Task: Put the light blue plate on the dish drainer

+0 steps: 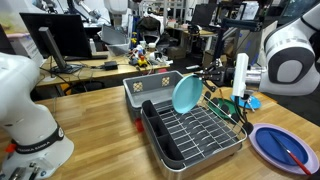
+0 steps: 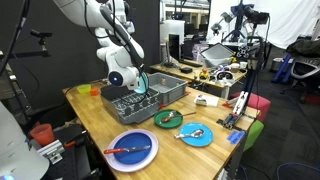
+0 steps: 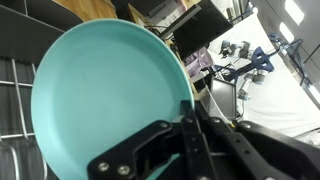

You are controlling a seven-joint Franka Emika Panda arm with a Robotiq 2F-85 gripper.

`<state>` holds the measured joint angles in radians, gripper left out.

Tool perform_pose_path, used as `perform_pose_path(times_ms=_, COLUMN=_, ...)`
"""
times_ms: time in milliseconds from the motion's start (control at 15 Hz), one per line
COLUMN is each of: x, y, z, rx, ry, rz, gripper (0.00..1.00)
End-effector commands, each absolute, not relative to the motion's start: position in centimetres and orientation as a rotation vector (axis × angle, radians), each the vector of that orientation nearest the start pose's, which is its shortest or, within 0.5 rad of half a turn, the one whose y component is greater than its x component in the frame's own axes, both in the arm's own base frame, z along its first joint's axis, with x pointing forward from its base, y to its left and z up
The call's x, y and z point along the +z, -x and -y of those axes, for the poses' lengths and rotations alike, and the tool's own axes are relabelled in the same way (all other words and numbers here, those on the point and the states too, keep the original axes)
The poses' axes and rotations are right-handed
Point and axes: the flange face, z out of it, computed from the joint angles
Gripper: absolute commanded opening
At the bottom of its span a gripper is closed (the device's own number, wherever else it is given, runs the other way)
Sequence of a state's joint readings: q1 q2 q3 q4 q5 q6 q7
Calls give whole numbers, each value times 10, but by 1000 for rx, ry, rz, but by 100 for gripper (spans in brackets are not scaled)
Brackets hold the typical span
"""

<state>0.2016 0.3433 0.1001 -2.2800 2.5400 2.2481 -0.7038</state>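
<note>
The light blue plate (image 1: 185,92) hangs on edge, nearly upright, just above the dish drainer (image 1: 195,135), a silver wire rack on a black base. My gripper (image 1: 204,83) is shut on the plate's rim, with the arm reaching in from the side. In the wrist view the teal plate (image 3: 95,90) fills most of the picture. The black gripper (image 3: 190,106) pinches its edge, and rack wires (image 3: 14,100) show behind it. In an exterior view the plate (image 2: 141,82) is over the dish drainer (image 2: 125,104), beside the gripper (image 2: 134,79).
A grey plastic bin (image 1: 150,90) stands right behind the rack. A purple-blue plate with a red utensil (image 1: 283,146) lies near the table's corner. A green plate (image 2: 167,118), another blue plate (image 2: 196,134), an orange cup (image 2: 83,90) and a red cup (image 2: 40,132) are around.
</note>
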Motion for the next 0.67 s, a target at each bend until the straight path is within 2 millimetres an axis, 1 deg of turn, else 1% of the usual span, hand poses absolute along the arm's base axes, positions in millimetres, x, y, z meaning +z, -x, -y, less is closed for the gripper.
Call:
perform_pose_path(times_ms=0, x=202, y=-512, z=-177, rx=-118, ry=1337, rz=-1202, gripper=2)
perform_pose_path(times_ms=333, x=200, y=-524, z=-176, rx=-126, ry=1332, rz=-1193, gripper=2)
perform_pose_path(times_ms=600, x=194, y=-527, z=-173, rx=-127, ry=1342, rz=-1202, gripper=2)
